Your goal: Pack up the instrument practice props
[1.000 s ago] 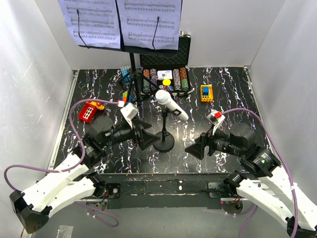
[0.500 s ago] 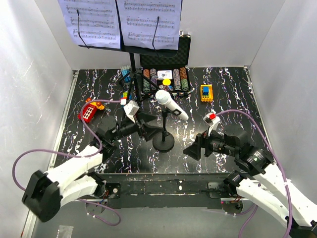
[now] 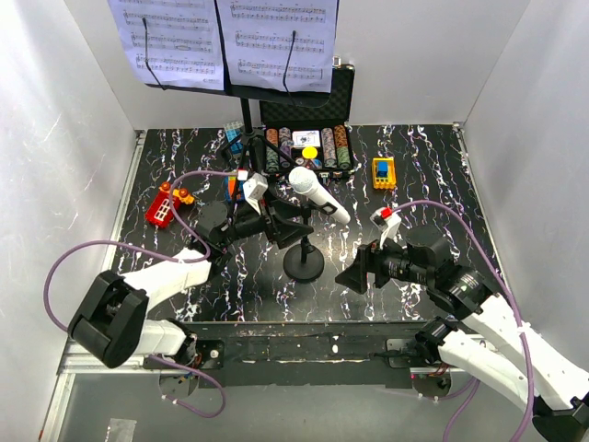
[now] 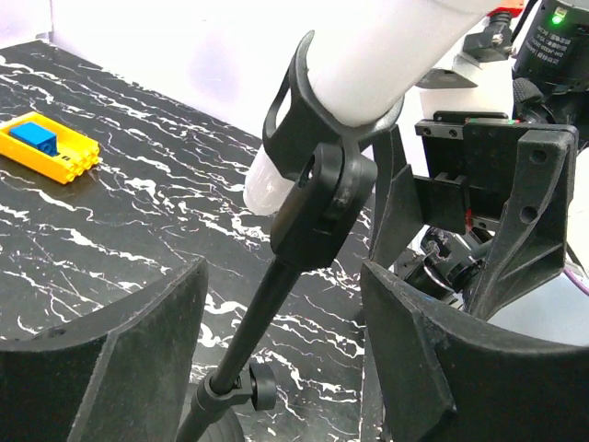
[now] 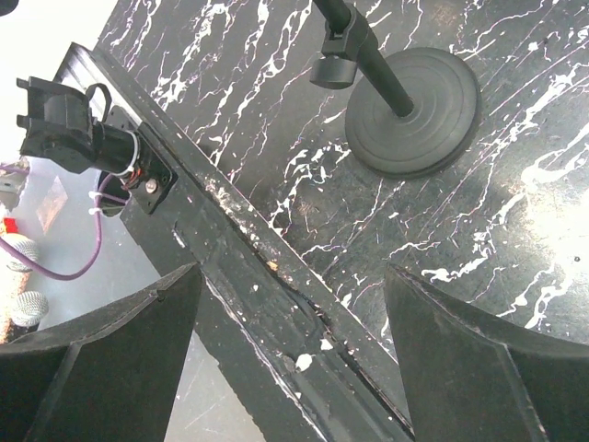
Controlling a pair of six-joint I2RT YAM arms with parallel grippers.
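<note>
The white microphone sits clipped on its black stand, whose round base rests mid-table. My left gripper is open, its jaws on either side of the stand's pole just under the clip. In the left wrist view the pole runs up between the fingers to the clip and the microphone, with gaps on both sides. My right gripper is open and empty, right of the base, which shows in the right wrist view. The music stand rises at the back, holding two sheet-music pages.
An open black case of poker chips stands behind the microphone. Colourful blocks lie by the stand's legs, a red toy at the left, a yellow block at the right. White walls enclose three sides. The table's front rail lies under my right gripper.
My left gripper has moved forward and right, from beside the base up to the pole under the microphone. My right gripper has shifted slightly left. The microphone has not moved.
</note>
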